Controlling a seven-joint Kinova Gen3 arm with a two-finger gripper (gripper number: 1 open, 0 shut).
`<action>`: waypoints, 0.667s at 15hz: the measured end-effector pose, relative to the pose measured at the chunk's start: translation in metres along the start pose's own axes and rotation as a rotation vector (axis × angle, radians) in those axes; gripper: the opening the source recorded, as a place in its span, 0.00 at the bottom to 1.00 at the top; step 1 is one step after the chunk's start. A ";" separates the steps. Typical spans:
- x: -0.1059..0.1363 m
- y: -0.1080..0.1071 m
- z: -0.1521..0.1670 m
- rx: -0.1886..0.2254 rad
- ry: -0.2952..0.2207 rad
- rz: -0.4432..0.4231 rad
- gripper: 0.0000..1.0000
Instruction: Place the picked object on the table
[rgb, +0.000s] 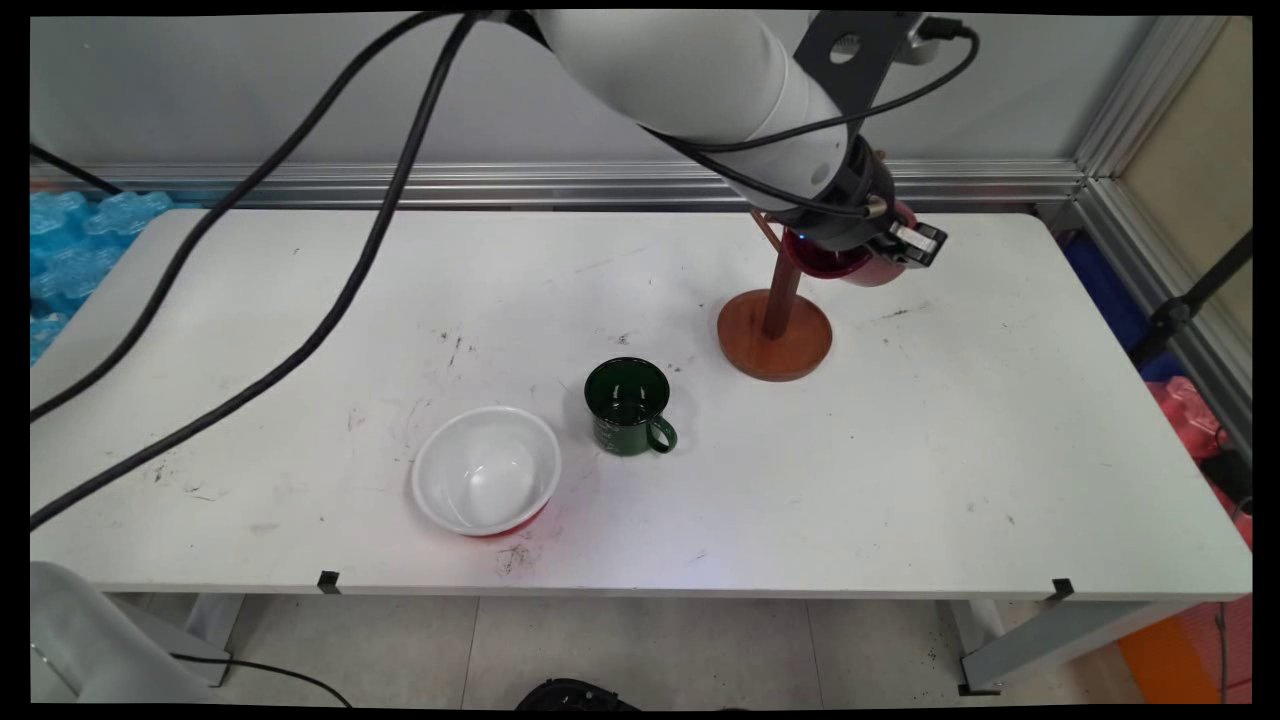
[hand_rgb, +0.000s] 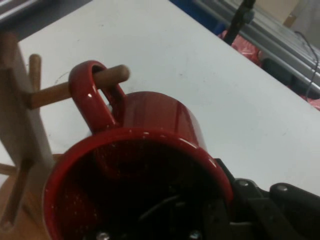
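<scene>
Nearest the camera, a white bowl (rgb: 486, 468) sits on the worktop (rgb: 900, 480), a green mug (rgb: 628, 405) just beside it. Farther back, the pincer (rgb: 868, 252) is clamped on the rim of a red mug (hand_rgb: 145, 170), whose handle is looped over a peg (hand_rgb: 75, 87) of the wooden mug tree (rgb: 775, 325). Glossy enamel by the look: stiff, light, probably slippery; the rim seems the surest hold.

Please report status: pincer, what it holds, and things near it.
Pincer shut on red mug. Mug handle looped over wooden rack peg. Green mug and white bowl apart, nearer table front.
</scene>
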 end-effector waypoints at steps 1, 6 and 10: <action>0.000 0.002 -0.002 -0.006 0.003 0.004 0.00; 0.001 0.008 -0.013 -0.035 0.015 0.023 0.00; 0.003 0.012 -0.023 -0.061 0.033 0.049 0.00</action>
